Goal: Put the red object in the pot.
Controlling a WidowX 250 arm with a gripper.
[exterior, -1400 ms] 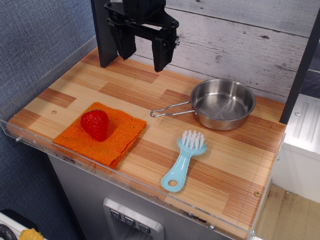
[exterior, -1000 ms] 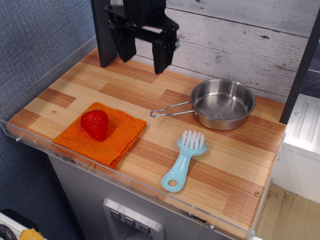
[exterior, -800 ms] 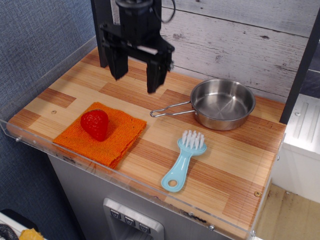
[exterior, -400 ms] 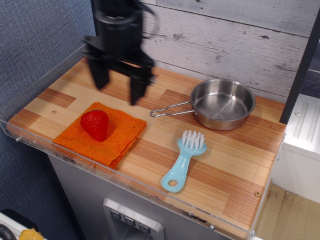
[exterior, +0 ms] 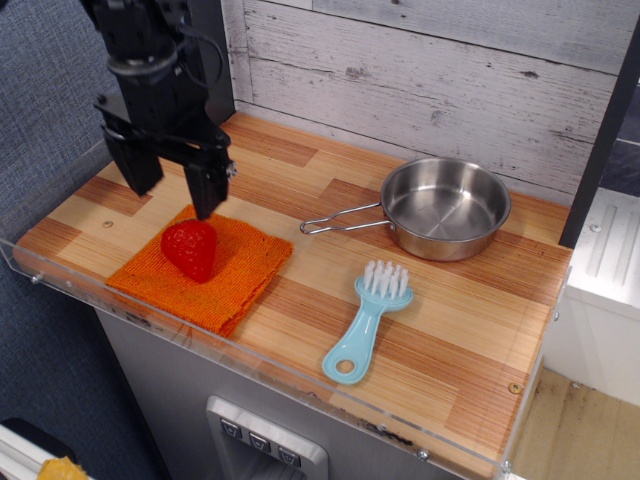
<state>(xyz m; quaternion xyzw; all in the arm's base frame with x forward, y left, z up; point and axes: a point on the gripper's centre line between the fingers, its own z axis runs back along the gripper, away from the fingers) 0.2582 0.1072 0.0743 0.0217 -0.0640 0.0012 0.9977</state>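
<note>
Weathered grey planks point(exterior: 450, 70) back a striped wooden countertop point(exterior: 450, 300) that is edged along its front and left by a clear acrylic rim point(exterior: 250, 365); blue textured wall covering sits to the left.

From the single camera view, the black gripper point(exterior: 172, 190) hangs over the left part of the counter with its two fingers spread apart and nothing between them. Its right-hand fingertip point(exterior: 206, 200) in the picture sits just above the top of the red object point(exterior: 189, 248), close to it but not clearly touching; the other finger is off to the left, over bare wood beside the cloth.

The red object, a glossy dimpled strawberry, rests on an orange knitted cloth point(exterior: 235, 275), toward the cloth's left half, with its pointed end facing the front edge of the counter.

The pot point(exterior: 445, 208) stands well apart on the right side of the counter, shiny and with nothing inside, its thin wire handle point(exterior: 338, 220) pointing left toward the cloth.

Near the pot, toward the front, lies a light blue brush point(exterior: 368, 318) with white bristles, its handle angled toward the front rim.
</note>
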